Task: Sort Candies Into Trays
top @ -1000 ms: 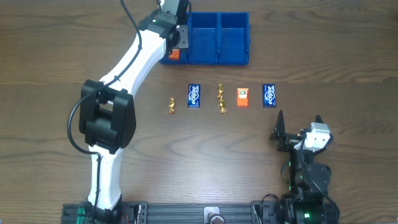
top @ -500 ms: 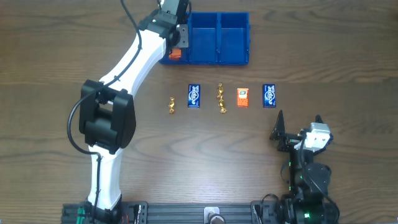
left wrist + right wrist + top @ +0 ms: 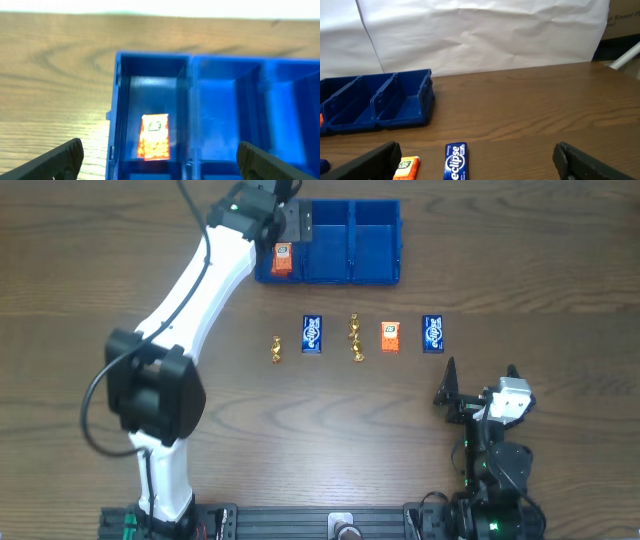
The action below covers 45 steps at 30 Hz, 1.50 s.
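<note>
The left gripper [image 3: 159,150] hangs over the end compartment of the blue tray [image 3: 330,278], at the tray's left in the top view. Its fingers [image 3: 65,157] are spread wide and there is nothing between them. Just below it an orange candy pack [image 3: 155,136] lies on the floor of that compartment, at the end nearer the arms and clear of both fingers. The tray's other compartments look bare from where the wrist camera sits.

The tray stands at the far side of the wooden table [image 3: 560,280]. The white left arm [image 3: 200,290] stretches diagonally up to it.

Between the tray and the arm bases, a loose row of candies lies on the tabletop, well apart from the tray. Going from left to right in the top view:
- A single gold-wrapped candy [image 3: 277,348].
- A first blue pack [image 3: 313,334].
- An upper gold candy [image 3: 354,327] with a lower gold candy [image 3: 358,353] just beside it.
- A second orange pack [image 3: 390,336].
- A second blue pack [image 3: 432,333].

None of them touch one another, apart perhaps from the gold pair, which I cannot tell.

The right gripper [image 3: 480,367] is raised near its own base, on the near side of the row and near the second blue pack. Its two fingers are parted and hold nothing.
</note>
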### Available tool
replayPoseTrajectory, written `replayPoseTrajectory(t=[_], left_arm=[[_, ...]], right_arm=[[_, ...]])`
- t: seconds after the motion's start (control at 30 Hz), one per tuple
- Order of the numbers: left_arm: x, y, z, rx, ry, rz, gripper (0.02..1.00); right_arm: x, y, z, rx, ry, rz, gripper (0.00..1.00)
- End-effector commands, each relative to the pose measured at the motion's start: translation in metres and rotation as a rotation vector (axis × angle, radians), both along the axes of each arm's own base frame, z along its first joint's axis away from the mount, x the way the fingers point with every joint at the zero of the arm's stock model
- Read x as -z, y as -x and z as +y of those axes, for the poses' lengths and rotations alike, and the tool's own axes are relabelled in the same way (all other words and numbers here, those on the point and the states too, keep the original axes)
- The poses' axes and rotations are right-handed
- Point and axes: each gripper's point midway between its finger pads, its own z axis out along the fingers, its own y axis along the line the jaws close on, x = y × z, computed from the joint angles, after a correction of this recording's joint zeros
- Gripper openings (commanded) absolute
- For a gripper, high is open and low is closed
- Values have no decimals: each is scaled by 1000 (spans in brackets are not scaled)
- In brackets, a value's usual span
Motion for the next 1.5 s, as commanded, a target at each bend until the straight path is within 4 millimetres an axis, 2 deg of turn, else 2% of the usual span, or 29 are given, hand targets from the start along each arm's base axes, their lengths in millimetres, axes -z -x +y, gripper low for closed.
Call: replayPoseTrajectory(t=[0.03,0.1,0.13,0.23,0.3,0.37,0.5,0.63,0.73,1.1,1.5], left_arm=[[-42,21,-44,11,41,-84,987],[-40,39,-77,26,81,-73,987],[-34,57,-108,52,103,-53,987],[-20,88,-150,83,104,-25,978],[-1,115,-181,96,90,4,967],[16,131,-200,103,96,36,961],[67,161,-228,97,82,133,954],[116,171,-233,41,71,211,950],[131,172,-232,24,58,230,939],[166,165,-220,-13,43,295,888],[178,163,-218,-5,36,320,822]], right_arm=[[0,1,-3,14,11,-1,998],[0,1,-3,14,11,-1,998],[0,1,-3,14,11,-1,998],[0,1,-3,14,11,-1,998],[0,1,-3,14,11,-1,998],[0,1,-3,14,11,-1,998],[0,1,-3,14,11,-1,998],[0,1,-3,14,11,-1,998],[0,1,-3,14,11,-1,998],[0,1,-3,14,11,-1,998],[0,1,-3,14,11,-1,998]])
